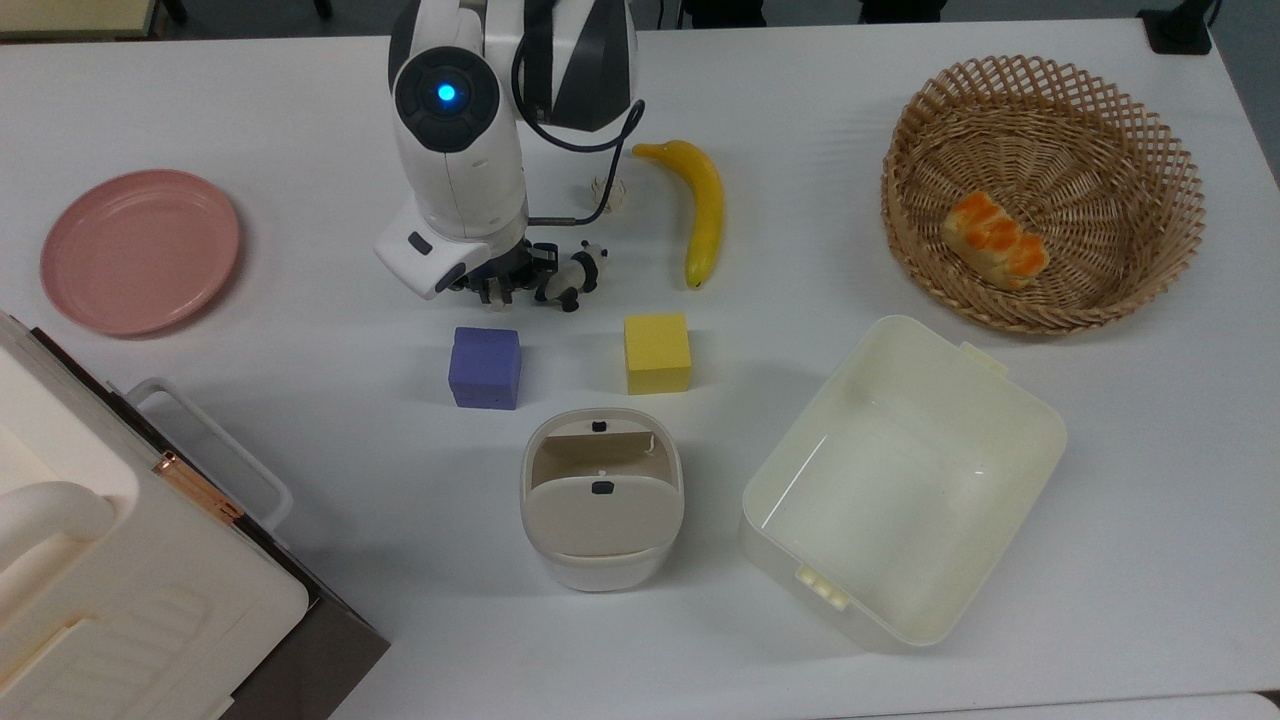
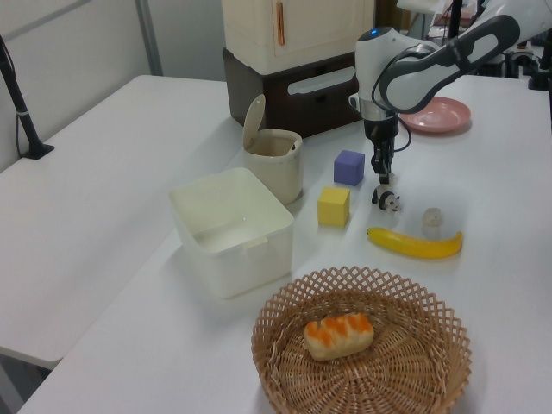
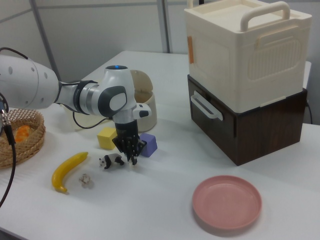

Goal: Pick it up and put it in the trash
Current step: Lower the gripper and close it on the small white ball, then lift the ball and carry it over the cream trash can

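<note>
A white counter carried the whole spread, with a cream box stacked on a dark base at one corner. The gripper was down at the counter's surface just beside the panda figurine, on the top view's left of it, and above the purple foam cube. The paper wad sat where the fingers were and was hidden by them, so whether the fingers were apart, together or clamped on it could not be told. A second paper wad lay near the banana, partly behind the arm's cable. The trash bin stood below the two cubes in the top view, its flap tipped, with the yellow foam cube just above it. The cream tub sat to the top view's right of the bin, and the wicker basket held a piece of bread. A pink plate lay well apart.
</note>
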